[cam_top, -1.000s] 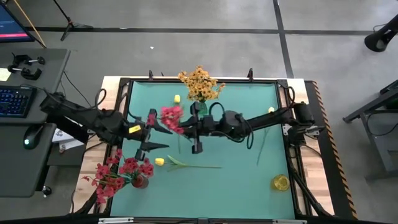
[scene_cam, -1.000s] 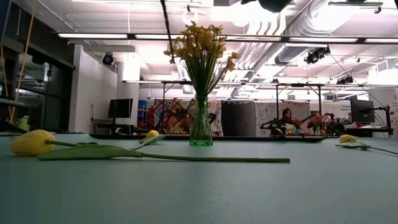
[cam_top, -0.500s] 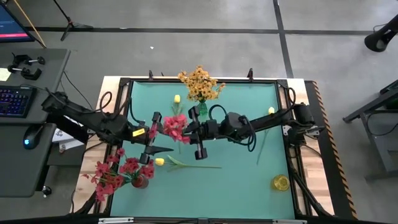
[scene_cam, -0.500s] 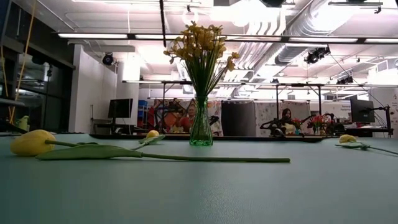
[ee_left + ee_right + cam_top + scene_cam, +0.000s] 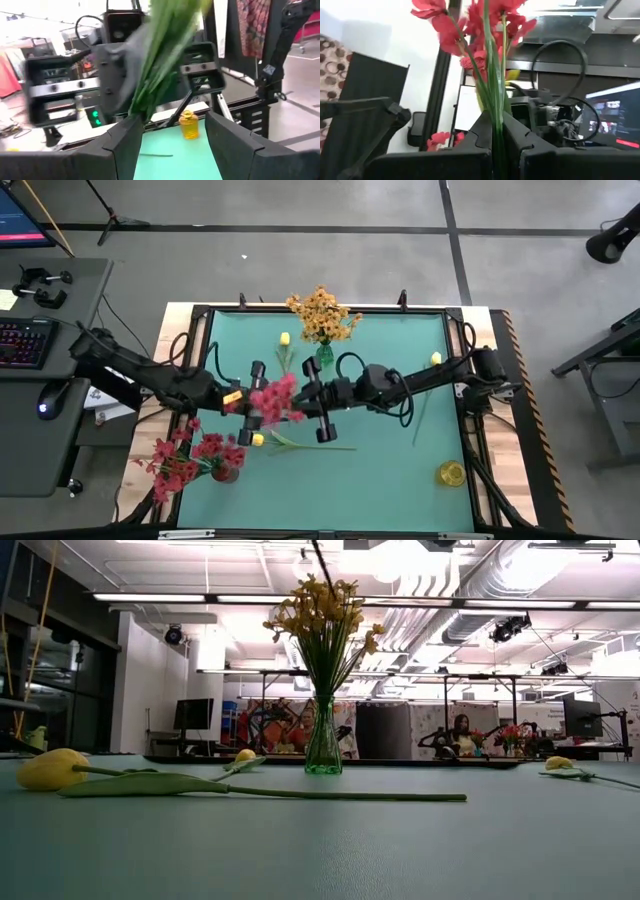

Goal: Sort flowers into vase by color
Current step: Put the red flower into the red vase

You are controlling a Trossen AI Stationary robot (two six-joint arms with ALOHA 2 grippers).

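My right gripper [image 5: 302, 395] is over the table's middle, shut on a bunch of red-pink flowers [image 5: 272, 398], whose blooms show in the right wrist view [image 5: 470, 30]. My left gripper [image 5: 252, 402] is open just left of the bunch, its fingers on either side of the green stems [image 5: 155, 75]; I cannot tell whether they touch. A vase of red-pink flowers [image 5: 200, 455] stands at the near left corner. A green glass vase with orange-yellow sprays [image 5: 322, 315] stands near the far edge [image 5: 322, 745]. Yellow buds lie flat on the table [image 5: 257, 440], [image 5: 285, 338], [image 5: 436, 358]. My right gripper pinches the bunch's thin green stems [image 5: 496, 117] between its two fingers. It comes tilted upward from the table's right side. The bunch is lifted clear of the table, and its red-pink blooms stand out past the fingertips toward the left arm.
A small yellow vase [image 5: 450, 473] stands near the right near corner. A long-stemmed yellow bud [image 5: 50, 768] lies across the near middle of the teal mat. The black frame rim [image 5: 330, 308] borders the mat. A desk with keyboard and mouse sits beyond the left edge.
My right gripper has carried the red-pink bunch toward the near edge, from beside the green vase to the table's middle. My left gripper has moved toward the right, closing in on the bunch until its open fingers stand around the stems.
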